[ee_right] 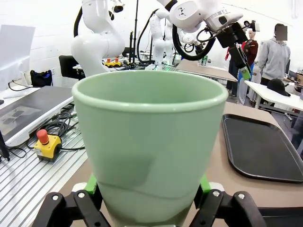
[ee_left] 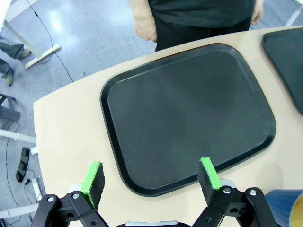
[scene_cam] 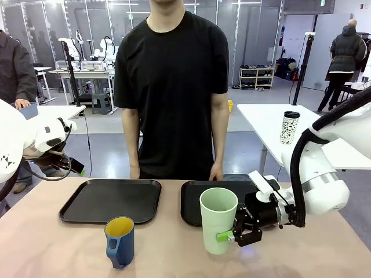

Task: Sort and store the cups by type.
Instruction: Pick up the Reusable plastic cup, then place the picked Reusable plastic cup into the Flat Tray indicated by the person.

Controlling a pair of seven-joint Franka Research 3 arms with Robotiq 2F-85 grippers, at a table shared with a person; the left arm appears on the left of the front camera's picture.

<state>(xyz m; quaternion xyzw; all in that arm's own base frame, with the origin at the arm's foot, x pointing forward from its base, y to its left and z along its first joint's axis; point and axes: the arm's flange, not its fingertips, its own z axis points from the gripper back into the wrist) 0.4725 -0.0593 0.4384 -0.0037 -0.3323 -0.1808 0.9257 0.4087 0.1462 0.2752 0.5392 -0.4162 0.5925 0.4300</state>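
At the left edge of the front view, the left gripper (scene_cam: 74,167) hangs above the tan table (scene_cam: 174,258), off the far left corner of the left tray (scene_cam: 110,200). In its own wrist view, the left gripper (ee_left: 151,182) has its green-padded fingers (ee_left: 93,177) spread wide, with nothing between them. The bare black left tray (ee_left: 189,113) lies beneath.

In the lower left of the front view, the blue mug (scene_cam: 120,242) stands upright on the table just in front of that tray. Its yellow inside shows and its handle faces the camera.

A person (scene_cam: 174,87) in a black T-shirt stands at the far side in the upper middle, hands down at the table edge.

Right of centre, the green tumbler (scene_cam: 218,220) stands upright at the front edge of the right tray (scene_cam: 194,202). Whether its base touches the table cannot be told. The right gripper (scene_cam: 225,236) reaches in from the right and pinches the tumbler low on its body. In the right wrist view, the green tumbler (ee_right: 149,137) sits between the right gripper (ee_right: 149,189) pads, one pressed against each side.

In the upper right of the front view, a speckled tumbler (scene_cam: 290,127) with a black lid stands on a white table behind.
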